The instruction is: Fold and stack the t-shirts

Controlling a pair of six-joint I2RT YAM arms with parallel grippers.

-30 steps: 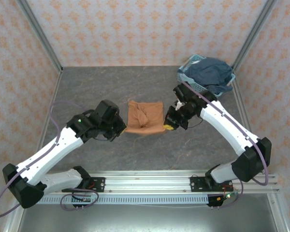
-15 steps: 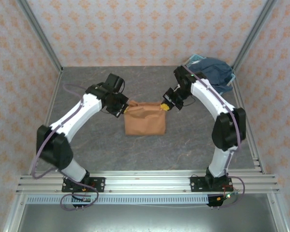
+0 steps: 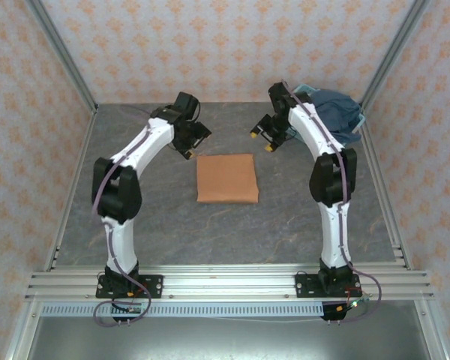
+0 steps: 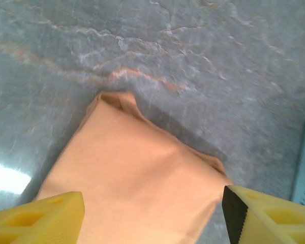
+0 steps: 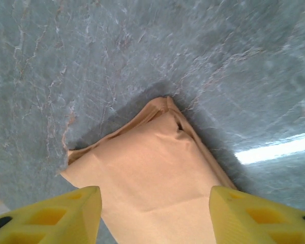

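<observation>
Orange t-shirt (image 3: 226, 178) now flat, untouched.

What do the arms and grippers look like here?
The left arm and right arm have white shells with black joints and a purple-grey cable along each. The left gripper and right gripper have blocky yellow fingers with hollow cut-outs.
</observation>
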